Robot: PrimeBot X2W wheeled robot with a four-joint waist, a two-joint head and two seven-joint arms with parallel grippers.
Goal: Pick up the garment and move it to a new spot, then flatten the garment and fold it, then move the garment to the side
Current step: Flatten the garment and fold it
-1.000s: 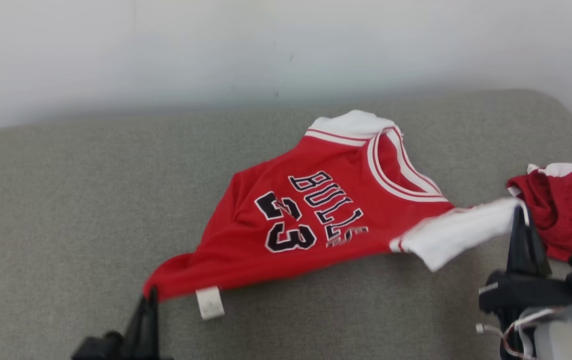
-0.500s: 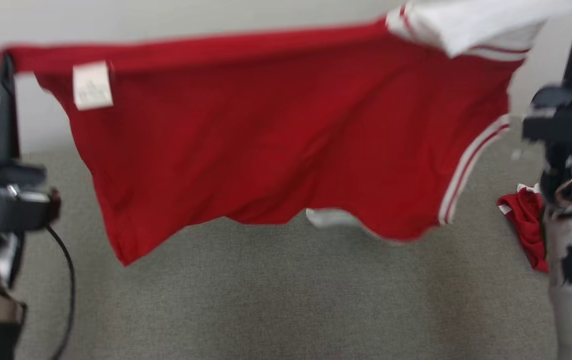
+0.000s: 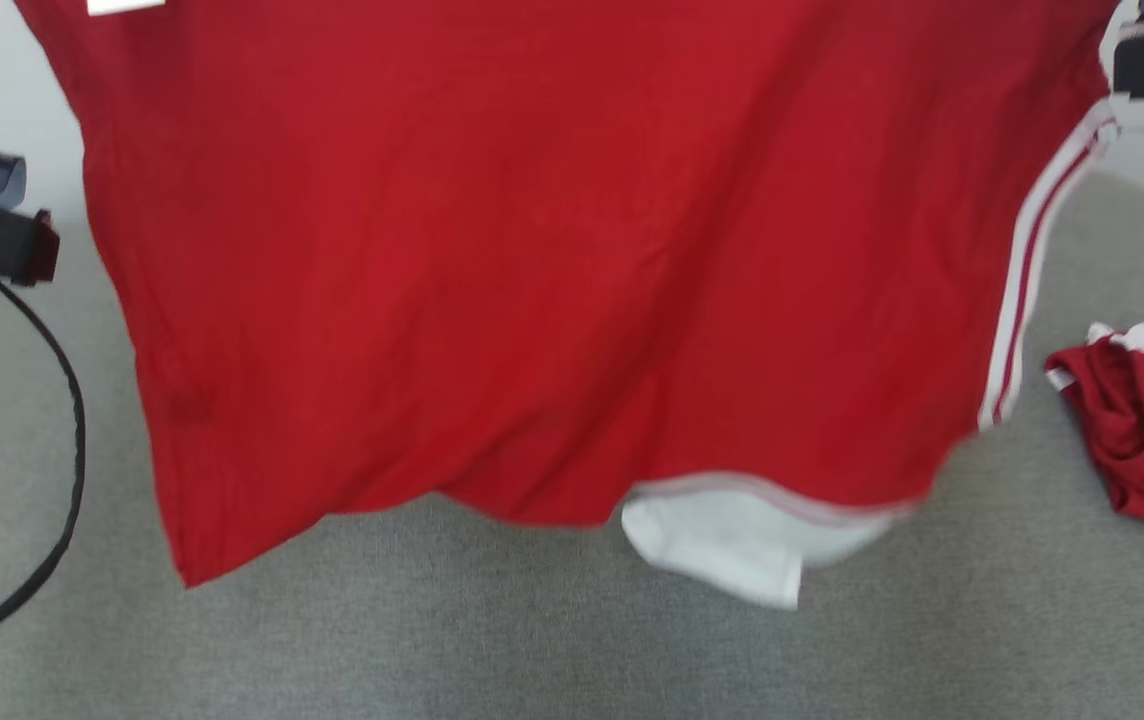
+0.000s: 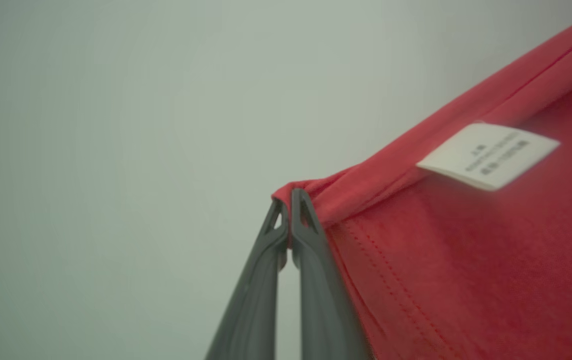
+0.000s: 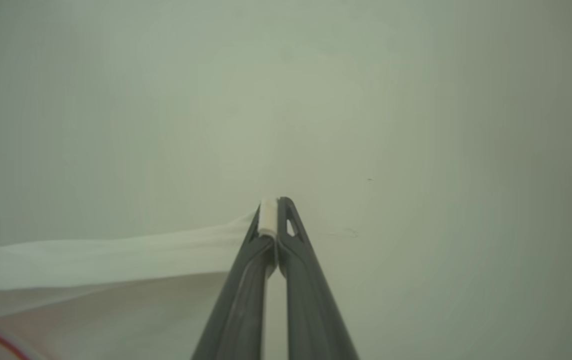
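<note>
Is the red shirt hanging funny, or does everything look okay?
Yes. The jersey hangs sideways in the air: the left gripper pinches a hem corner, the right gripper a white sleeve tip. The other sleeve dangles below. A darker red garment lies crumpled at the right.

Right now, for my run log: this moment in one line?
left gripper: shut on jersey hem corner | right gripper: shut on its white sleeve | jersey: hanging over grey surface | darker red garment: lying right
</note>
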